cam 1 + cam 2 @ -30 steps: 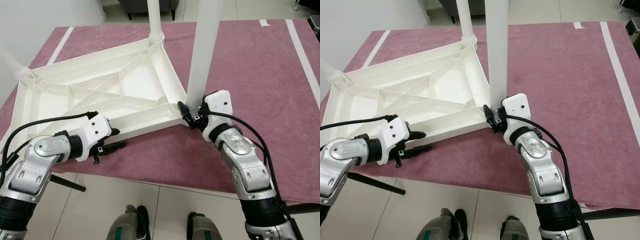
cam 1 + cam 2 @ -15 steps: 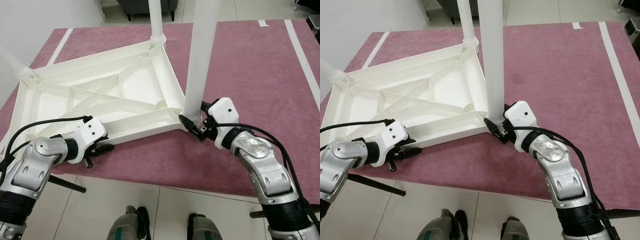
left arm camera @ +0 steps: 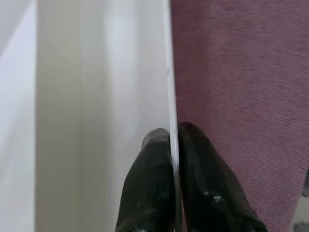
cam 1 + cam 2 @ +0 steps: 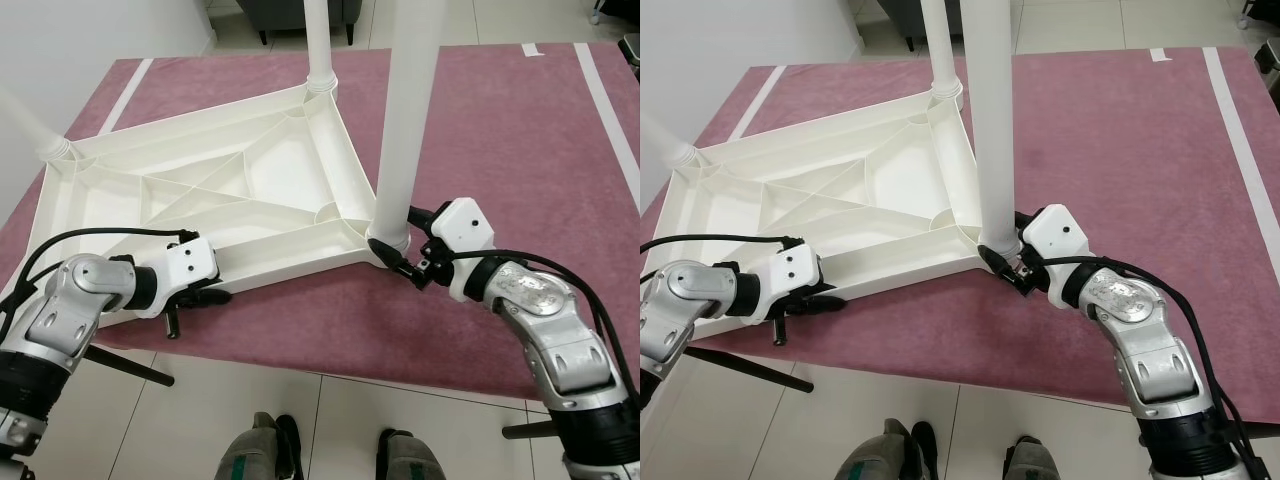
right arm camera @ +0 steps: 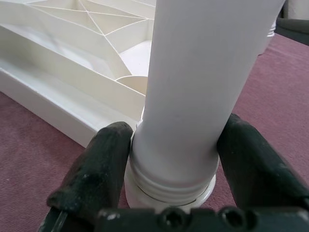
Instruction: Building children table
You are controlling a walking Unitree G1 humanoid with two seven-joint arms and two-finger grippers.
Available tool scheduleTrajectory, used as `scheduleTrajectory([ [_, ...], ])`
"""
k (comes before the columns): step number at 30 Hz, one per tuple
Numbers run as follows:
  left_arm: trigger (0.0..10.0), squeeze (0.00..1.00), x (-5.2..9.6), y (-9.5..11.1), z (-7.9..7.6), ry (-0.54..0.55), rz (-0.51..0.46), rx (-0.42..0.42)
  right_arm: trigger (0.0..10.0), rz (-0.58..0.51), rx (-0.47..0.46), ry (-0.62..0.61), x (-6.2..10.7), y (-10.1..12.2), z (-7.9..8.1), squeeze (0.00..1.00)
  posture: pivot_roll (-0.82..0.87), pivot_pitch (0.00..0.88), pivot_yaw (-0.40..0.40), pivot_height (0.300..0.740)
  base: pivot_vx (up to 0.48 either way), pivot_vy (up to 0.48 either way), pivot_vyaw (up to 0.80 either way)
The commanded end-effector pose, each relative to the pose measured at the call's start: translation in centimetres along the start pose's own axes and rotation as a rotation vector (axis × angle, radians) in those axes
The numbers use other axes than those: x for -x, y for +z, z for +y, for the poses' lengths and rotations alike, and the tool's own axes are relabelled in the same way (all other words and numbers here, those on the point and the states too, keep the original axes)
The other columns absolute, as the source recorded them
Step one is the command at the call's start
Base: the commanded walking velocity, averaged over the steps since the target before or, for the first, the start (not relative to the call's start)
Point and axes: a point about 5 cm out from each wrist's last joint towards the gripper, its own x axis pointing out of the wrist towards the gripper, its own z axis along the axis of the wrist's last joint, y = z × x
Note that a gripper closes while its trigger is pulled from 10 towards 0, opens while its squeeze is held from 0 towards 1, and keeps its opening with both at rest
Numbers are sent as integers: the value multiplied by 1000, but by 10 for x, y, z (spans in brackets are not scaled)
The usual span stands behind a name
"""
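White tabletop (image 4: 210, 190) upside down on mauve rug (image 4: 500, 130), ribbed underside up, spanning left and centre of frame. Three legs upright in corner sockets: near leg (image 4: 405, 120) right of centre, far leg (image 4: 318, 40) at top centre, third leg (image 4: 25, 120) at left edge, tilted and mostly cut off.

Right gripper (image 4: 400, 262) low at centre right, at base of near leg, just above threaded collar where leg meets corner socket. In right wrist view, fingers (image 5: 94, 169) set one on each side of leg (image 5: 203, 87), both touching it; clamped on leg. Threaded end seated in socket; how deep, cannot tell.

Left gripper (image 4: 200, 297) at lower left, at near edge of tabletop. In left wrist view, fingers (image 3: 152, 188) drawn together on thin edge (image 3: 172, 111) of tabletop, one on white side, one on rug side; pinching rim.

White tape strips (image 4: 605, 100) on rug at right and upper left. Pale tiled floor (image 4: 330, 420) along bottom of frame. Person's feet (image 4: 260, 450) at bottom centre. Dark chair legs (image 4: 265, 30) at top beyond rug.
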Motion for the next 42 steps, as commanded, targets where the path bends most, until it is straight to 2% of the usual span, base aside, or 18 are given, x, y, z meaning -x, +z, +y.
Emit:
scheduleTrajectory([
  [1,0,0,2,33,7,-58,-102,-177,10000,-28,-46,163,-8,2,25,0,-60,183,169,740,0,0,0],
  [2,0,0,2,33,7,-58,-102,-177,10000,-28,-46,163,-8,2,25,0,-60,183,169,740,0,0,0],
  [5,0,0,2,55,15,-101,-155,-275,10000,-39,-47,160,-7,5,24,0,-62,183,173,740,0,0,0],
  [8,0,0,2,60,17,-109,-167,-299,10000,-42,-48,160,-6,5,24,0,-63,182,174,740,0,0,0],
  [9,0,0,-4,69,20,-127,-172,-388,10000,-50,-52,163,-6,7,25,0,-68,183,177,740,0,0,0],
  [10,0,0,-6,71,20,-131,-169,-422,10000,-52,-53,164,-6,8,26,0,-68,183,177,740,0,0,0],
  [11,0,0,-6,71,20,-131,-169,-422,10000,-52,-53,164,-6,8,26,0,-68,183,177,740,0,0,0],
  [12,0,0,-7,73,22,-142,-160,-471,10000,-52,-54,166,-5,8,26,0,-72,185,177,740,0,0,0],
  [15,0,0,-8,73,23,-147,-153,-504,10000,-52,-54,167,-5,9,26,0,-72,185,177,740,0,0,0],
  [17,0,0,-9,78,27,-132,-153,-597,10000,-54,-56,171,-3,10,25,0,-71,184,176,740,0,0,0],
  [21,0,0,-13,86,34,-93,-176,-699,10000,-70,-60,181,-2,14,25,0,-69,183,175,740,0,0,0],
  [26,0,0,-19,89,38,-62,-208,-736,10000,-96,-61,201,-2,21,28,0,-71,183,173,740,0,0,0],
  [33,0,0,-26,77,46,-16,-145,-790,10000,-105,-66,203,0,26,30,0,-82,185,167,740,0,0,0],
  [37,0,0,-29,70,49,20,-117,-820,10000,-43,-92,138,2,17,31,0,-84,185,162,740,0,0,0],
  [39,0,0,-29,67,50,40,-102,-827,10000,-33,-114,127,4,14,36,0,-85,186,160,740,0,0,0],
  [42,196,0,-27,59,56,102,-58,-833,10000,-42,-174,138,11,11,53,0,-89,186,165,740,0,0,0],
])
